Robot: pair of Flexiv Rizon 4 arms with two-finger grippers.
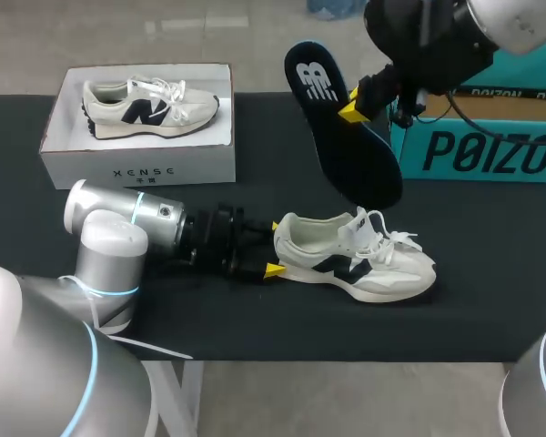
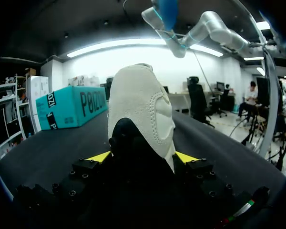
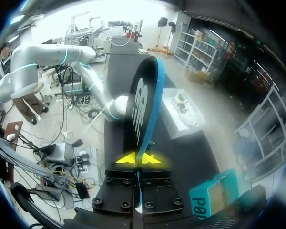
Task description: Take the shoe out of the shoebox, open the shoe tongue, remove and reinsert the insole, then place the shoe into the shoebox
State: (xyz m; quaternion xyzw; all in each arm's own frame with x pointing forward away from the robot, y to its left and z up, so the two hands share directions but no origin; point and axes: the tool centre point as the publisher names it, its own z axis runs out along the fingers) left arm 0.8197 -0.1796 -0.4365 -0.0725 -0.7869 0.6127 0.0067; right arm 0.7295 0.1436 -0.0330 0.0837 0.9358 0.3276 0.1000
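**Print on two boxes, an insole and two shoes**

The white shoebox (image 1: 136, 166) at the far left carries one short line of small, widely spaced dark letters on its near wall. The teal box (image 1: 478, 153) at the far right bears large dark block lettering along its near side, with smaller print on the flap above. The dark insole (image 1: 341, 137) shows a white logo near its upper end. The shoe (image 1: 373, 266) on the table and the second shoe (image 1: 150, 107) in the shoebox each wear a dark letter emblem on the side.

a table (image 1: 255, 332) draped in matte black cloth spans the scene, evenly lit.
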